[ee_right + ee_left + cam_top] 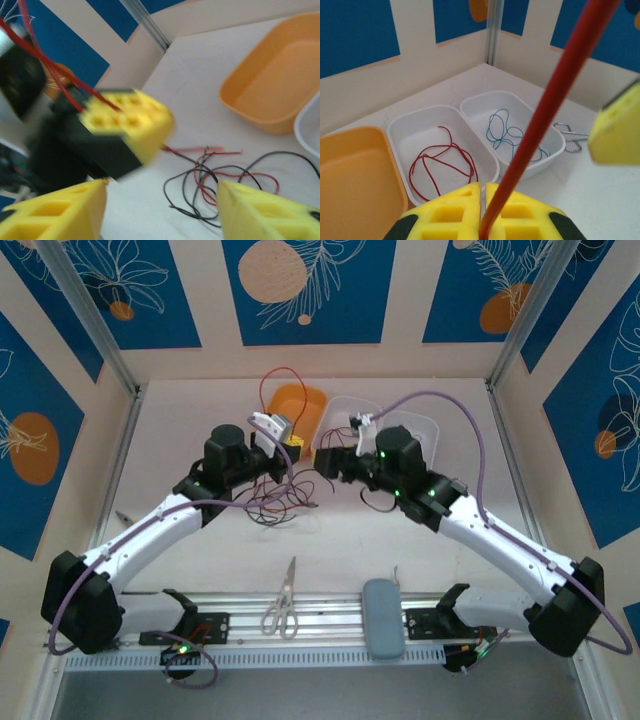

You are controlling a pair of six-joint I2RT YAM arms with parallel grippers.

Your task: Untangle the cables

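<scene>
Left pincer (482, 202) pressed together, clamped on a red cable (555, 95) that slants up and away. Right pincer (161, 200) stands apart, gripping nothing, and the black-and-red tangle (210, 180) lies on the desk (200, 100) beneath it. Further out, a second red cable (440, 162) sits in one white tray (400, 132), and a blue cable (507, 132) in the neighbouring tray (532, 107).

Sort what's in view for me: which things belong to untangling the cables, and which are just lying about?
Job: red cable pinched in the left fingers; red-and-black tangle; red loop and blue cable lying in the white trays; orange tray, likely for sorting.
Lying about: scissors; grey case.
</scene>
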